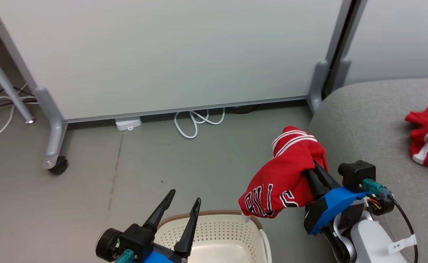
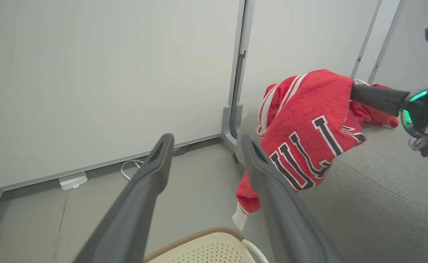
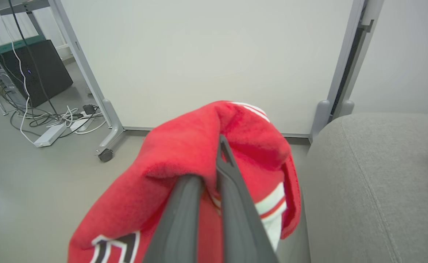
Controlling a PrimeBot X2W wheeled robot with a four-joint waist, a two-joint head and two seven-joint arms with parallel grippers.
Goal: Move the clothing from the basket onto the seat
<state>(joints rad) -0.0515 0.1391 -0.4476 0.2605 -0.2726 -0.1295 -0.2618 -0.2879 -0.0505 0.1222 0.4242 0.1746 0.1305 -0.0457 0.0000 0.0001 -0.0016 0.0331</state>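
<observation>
Closest to me, the left gripper (image 1: pixel 185 195) hangs over the left side of the basket (image 1: pixel 217 233). Its two dark fingers are spread wide, with nothing between them. The basket sits on the grey floor (image 1: pixel 133 175), cream and perforated with a brown rim, and it is cut off by the bottom of the head view. Just to the right and a little further off, the right gripper (image 1: pixel 319 179) has its fingers pinched tight on the lettered red garment (image 1: pixel 283 175). The cloth is bunched over and around the fingers and hides their tips. It is up in the air, clear of the basket, with white stripes at the top and black-and-white letters across the side facing the basket. Its lowest hem dangles just above the basket's far right corner, right beside the rounded edge of the sofa (image 1: pixel 367 120). Further along the grey seat, well apart from the held piece, the other red garment (image 1: pixel 427 138) lies crumpled with its white trim showing. Beyond all this a white cable (image 1: pixel 195 122) loops on the floor under the foot of a pale partition panel (image 1: pixel 170 54). A small white box (image 1: pixel 128 123) sits nearby and a black caster (image 1: pixel 58 166) is off to the left.
</observation>
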